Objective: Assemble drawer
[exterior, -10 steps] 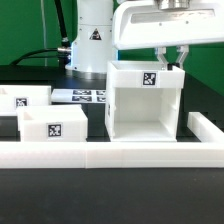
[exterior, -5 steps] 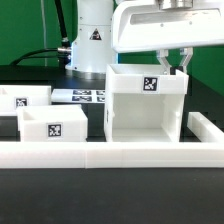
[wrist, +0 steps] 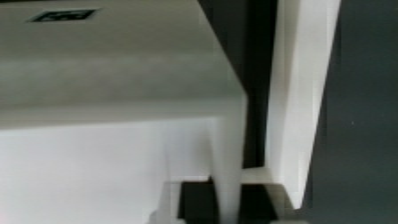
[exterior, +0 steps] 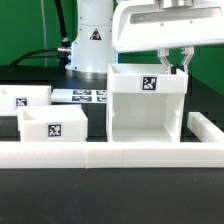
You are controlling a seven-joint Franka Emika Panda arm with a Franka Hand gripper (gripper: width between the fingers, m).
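The drawer's large white cube housing (exterior: 145,112) stands at the exterior view's centre right, its open side facing the camera and a tag on its upper wall. My gripper (exterior: 175,62) is over its top right rim, one finger on each side of a thin wall. In the wrist view the gripper (wrist: 228,203) has its dark pads (wrist: 192,203) pressed on that white wall (wrist: 228,150) of the housing (wrist: 107,110). Two small open-top trays lie to the exterior view's left, one in front (exterior: 52,126) and one behind (exterior: 24,98).
A long low white rail (exterior: 100,154) runs along the front and turns back at the exterior view's right (exterior: 205,128). The marker board (exterior: 85,96) lies flat behind the trays. The arm's base (exterior: 92,35) stands at the back.
The housing's top edge and tag shifted slightly down and toward the exterior view's right one second ago. Since half a second ago the housing has turned slightly and my gripper has shifted slightly to the exterior view's right.
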